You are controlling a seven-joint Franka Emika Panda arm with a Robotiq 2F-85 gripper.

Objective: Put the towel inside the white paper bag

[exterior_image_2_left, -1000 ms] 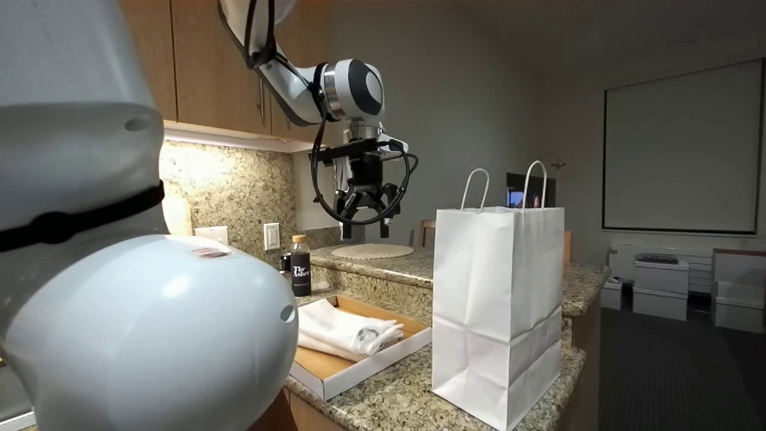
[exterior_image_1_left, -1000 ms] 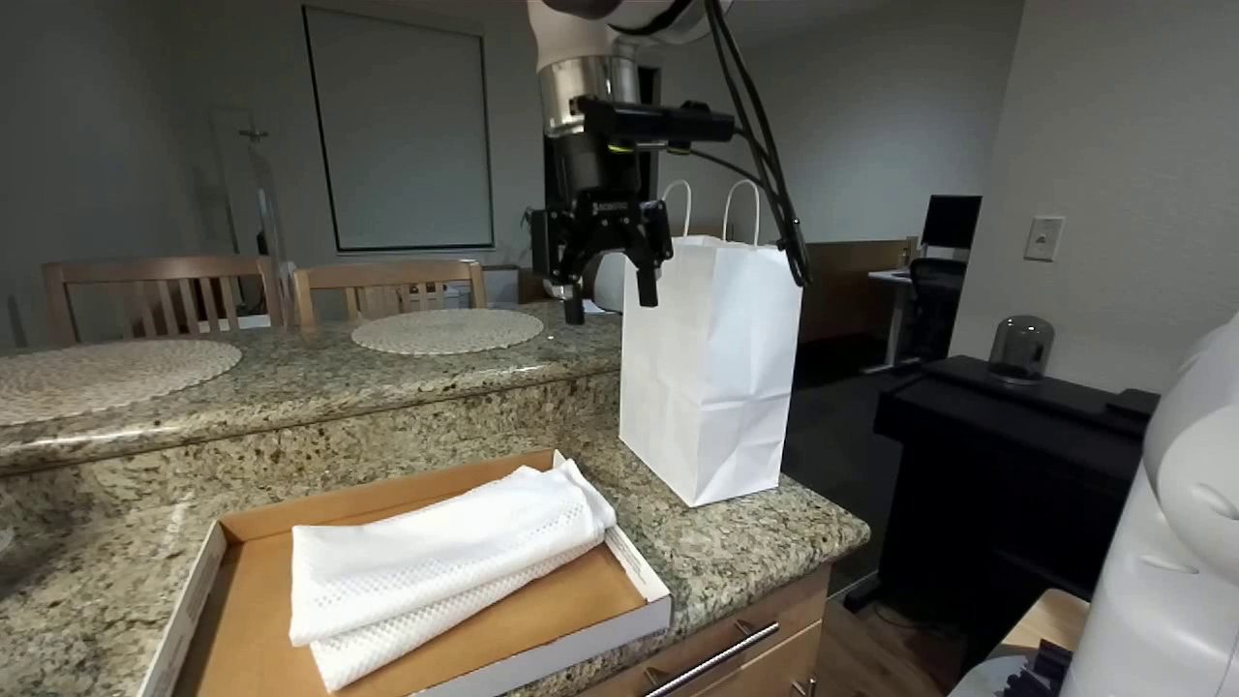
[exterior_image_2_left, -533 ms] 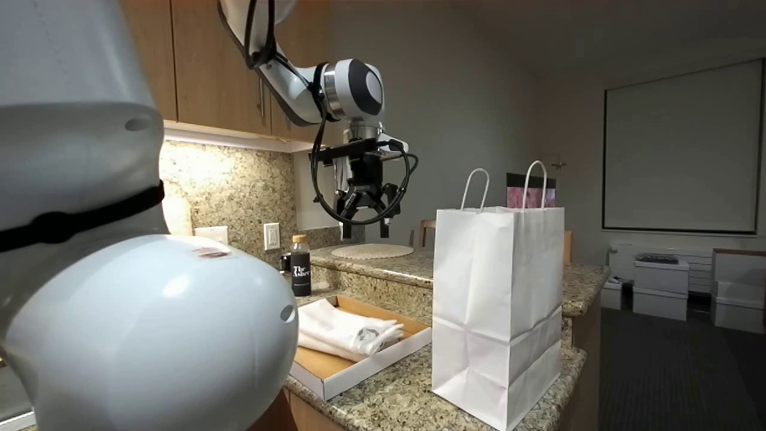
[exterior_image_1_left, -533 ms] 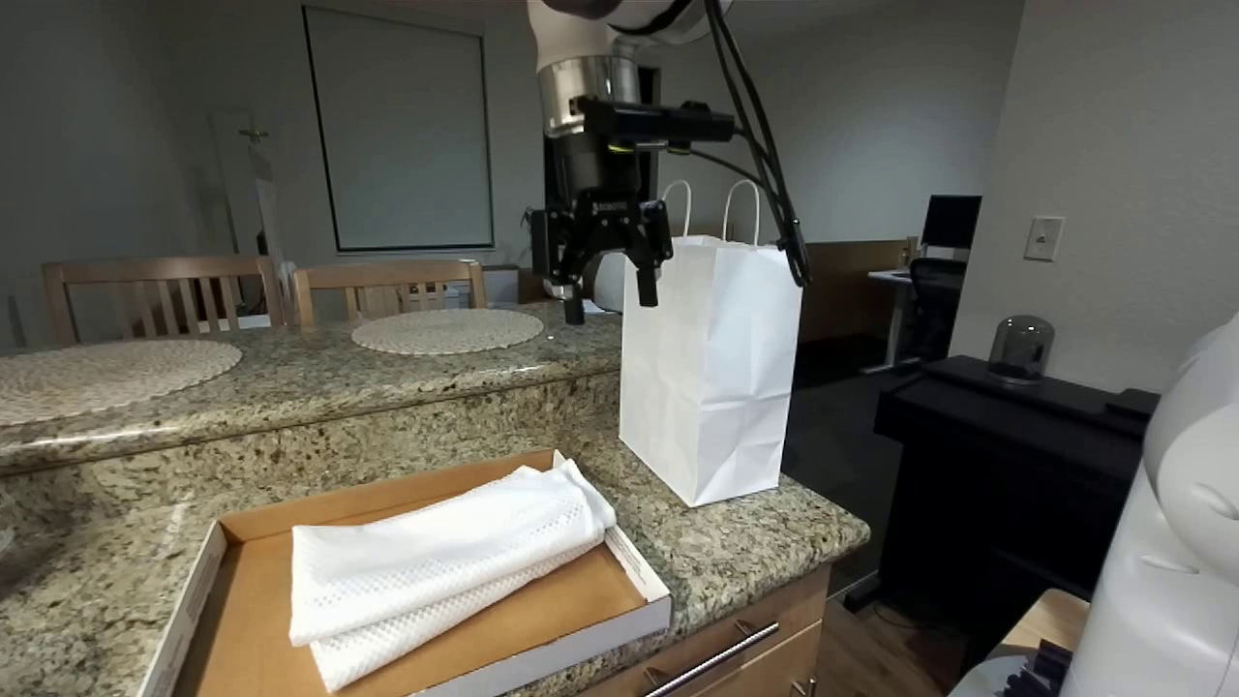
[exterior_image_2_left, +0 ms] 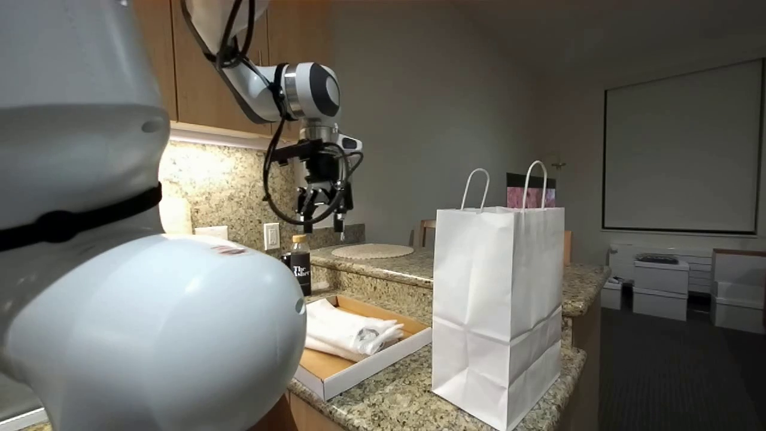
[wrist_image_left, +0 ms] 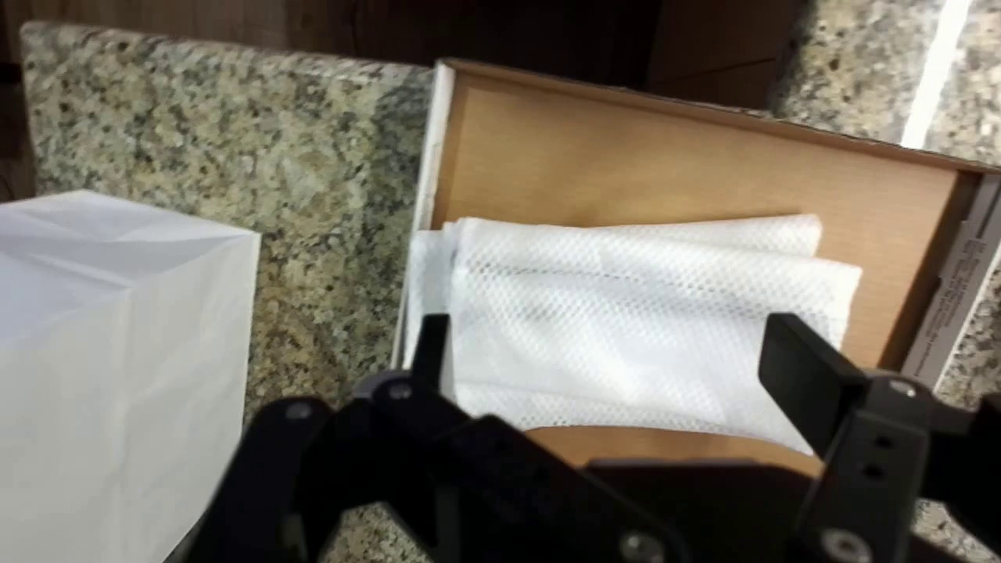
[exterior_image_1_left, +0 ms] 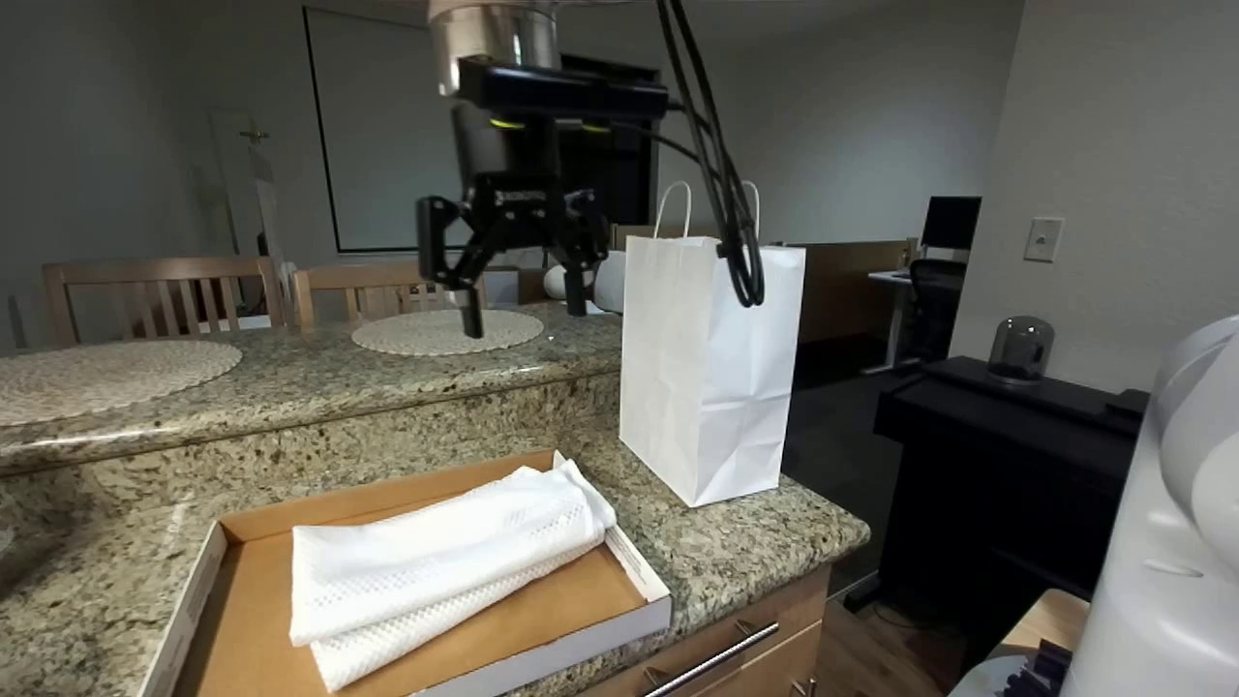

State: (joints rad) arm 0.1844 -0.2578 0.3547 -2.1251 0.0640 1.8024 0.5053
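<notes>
Currently the pincer [exterior_image_1_left: 524, 314] stands wide, holding nothing, well above the desk [exterior_image_1_left: 745, 537]. Towel [exterior_image_1_left: 445, 552] lies folded in the cardboard tray [exterior_image_1_left: 581, 600]; white bag [exterior_image_1_left: 668, 368] stands upright just beside the tray, not touching it, close to the desk's edge.

Likely trouble: in the wrist view the fingers [wrist_image_left: 430, 352] roughly line up with the towel's two ends, so a straight drop and squeeze might only ruffle the top layer, or knock the tray's wall. A shallow pinch could let the folds fall open; dangling cloth might then drag the bag, seemingly light, over the edge. Upright handles [exterior_image_2_left: 477, 170] may snag towel or pincer.

Writing: in an exterior view the bottle [exterior_image_2_left: 301, 263] reads "The", with what looks like "Asher" below. Print [wrist_image_left: 956, 281] on the tray's wall too small to read; grey mark [exterior_image_2_left: 367, 337] on the towel unclear; pincer's lettering [exterior_image_1_left: 523, 196] blurred.
</notes>
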